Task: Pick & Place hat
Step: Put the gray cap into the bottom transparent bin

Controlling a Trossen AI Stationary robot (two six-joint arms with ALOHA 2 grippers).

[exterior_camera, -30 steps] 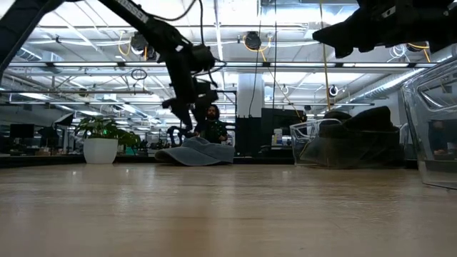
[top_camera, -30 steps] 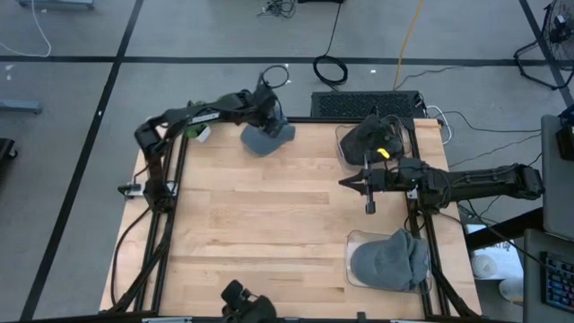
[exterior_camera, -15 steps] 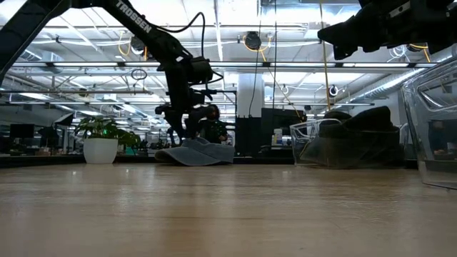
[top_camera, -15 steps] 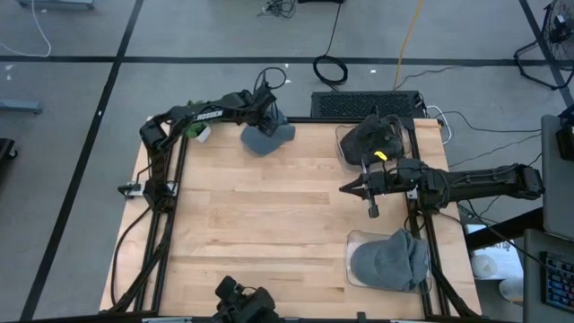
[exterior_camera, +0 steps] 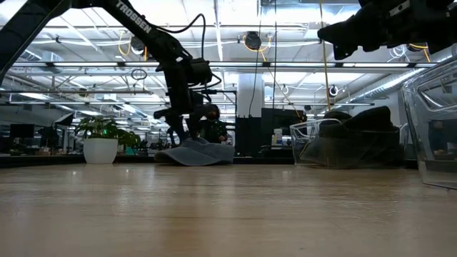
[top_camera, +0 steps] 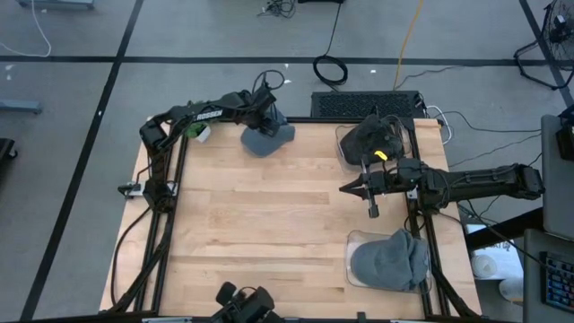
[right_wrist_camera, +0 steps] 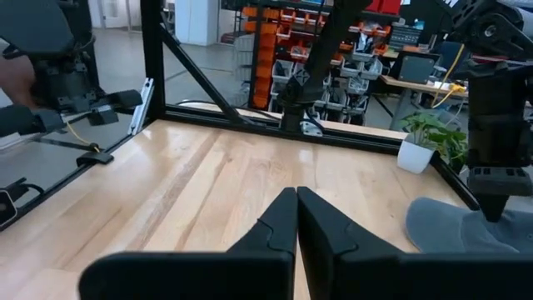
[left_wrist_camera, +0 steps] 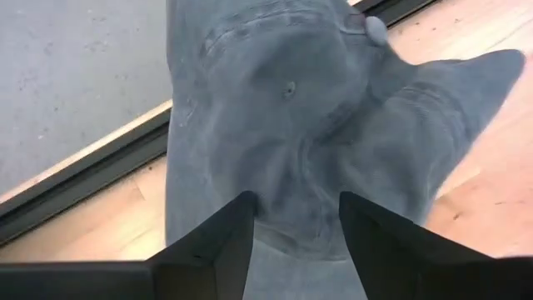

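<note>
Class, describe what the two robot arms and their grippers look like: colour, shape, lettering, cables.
Both arms are dark, slim and jointed. The left arm carries white TROSSEN lettering, readable in the low view. The right arm has a yellow patch near its wrist. Each gripper ends in two flat, dark, tapered fingers. A thin cable loops above the left gripper.

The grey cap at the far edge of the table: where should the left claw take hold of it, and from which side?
Best at the soft crown of the grey cap, coming straight down from above. The cap lies flat on the table, so its sides give little to pinch, while the crown fabric bunches between open fingers. The left claw is already open just above it.
</note>
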